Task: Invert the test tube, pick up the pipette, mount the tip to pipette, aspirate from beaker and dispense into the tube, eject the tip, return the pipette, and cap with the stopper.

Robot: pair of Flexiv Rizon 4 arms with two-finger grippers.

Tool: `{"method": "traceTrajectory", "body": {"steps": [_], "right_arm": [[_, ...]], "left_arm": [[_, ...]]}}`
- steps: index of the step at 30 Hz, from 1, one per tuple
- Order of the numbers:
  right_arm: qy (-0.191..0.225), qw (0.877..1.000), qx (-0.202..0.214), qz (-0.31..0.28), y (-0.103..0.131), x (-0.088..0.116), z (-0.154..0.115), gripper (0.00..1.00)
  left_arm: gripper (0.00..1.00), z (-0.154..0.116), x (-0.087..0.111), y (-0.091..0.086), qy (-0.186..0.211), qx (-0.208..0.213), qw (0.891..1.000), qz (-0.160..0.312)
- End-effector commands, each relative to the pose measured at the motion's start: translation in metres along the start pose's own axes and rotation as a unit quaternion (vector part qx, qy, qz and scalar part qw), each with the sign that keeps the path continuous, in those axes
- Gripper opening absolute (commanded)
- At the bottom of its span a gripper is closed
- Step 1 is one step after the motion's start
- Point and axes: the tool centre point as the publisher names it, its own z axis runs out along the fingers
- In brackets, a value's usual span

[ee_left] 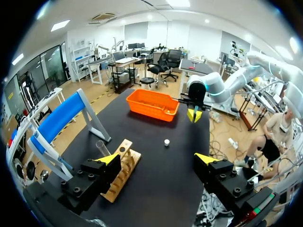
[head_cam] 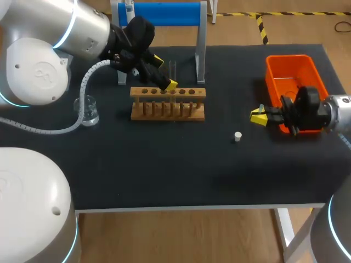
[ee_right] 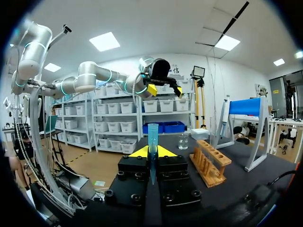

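Note:
A clear test tube (head_cam: 173, 70) stands upright in the wooden rack (head_cam: 168, 104). My left gripper (head_cam: 166, 83) hovers over the rack, open and empty, one yellow tip just beside the tube. In the left wrist view the tube (ee_left: 101, 147) and rack (ee_left: 121, 166) lie by one finger of the left gripper (ee_left: 157, 159). My right gripper (head_cam: 259, 116) stays low beside the orange bin (head_cam: 289, 66), shut on a blue pipette tip (ee_right: 152, 138) that points up between its fingers (ee_right: 142, 152). The white stopper (head_cam: 237, 136) lies on the mat. The pipette (head_cam: 129, 7) hangs on the blue stand (head_cam: 160, 14).
A glass beaker (head_cam: 89, 109) stands left of the rack, behind my left arm's cable hose. The orange bin (ee_left: 152, 104) fills the right rear of the black mat (head_cam: 181, 164). The stand's metal legs rise just behind the rack.

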Motion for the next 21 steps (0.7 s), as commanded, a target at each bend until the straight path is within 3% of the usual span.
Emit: {"method": "traceTrajectory", "body": {"steps": [1, 3, 6, 12, 21], "right_arm": [[0.000, 1.000, 0.000, 0.000, 0.000, 0.001, -0.001, 0.00], [0.000, 1.000, 0.000, 0.000, 0.000, 0.001, -0.001, 0.00], [0.000, 1.000, 0.000, 0.000, 0.000, 0.001, -0.001, 0.00], [0.000, 1.000, 0.000, 0.000, 0.000, 0.001, -0.001, 0.00], [0.000, 1.000, 0.000, 0.000, 0.000, 0.001, -0.001, 0.00]], "left_arm": [[1.00, 0.000, 0.000, -0.001, 0.001, -0.002, 1.000, -0.001], [1.00, 0.000, 0.000, -0.001, 0.001, -0.002, 1.000, -0.001], [1.00, -0.009, -0.021, 0.014, -0.009, -0.009, 1.000, -0.017], [1.00, -0.028, -0.064, 0.039, -0.053, -0.018, 0.997, -0.052], [1.00, -0.044, -0.118, 0.059, -0.135, -0.009, 0.985, -0.104]]}}
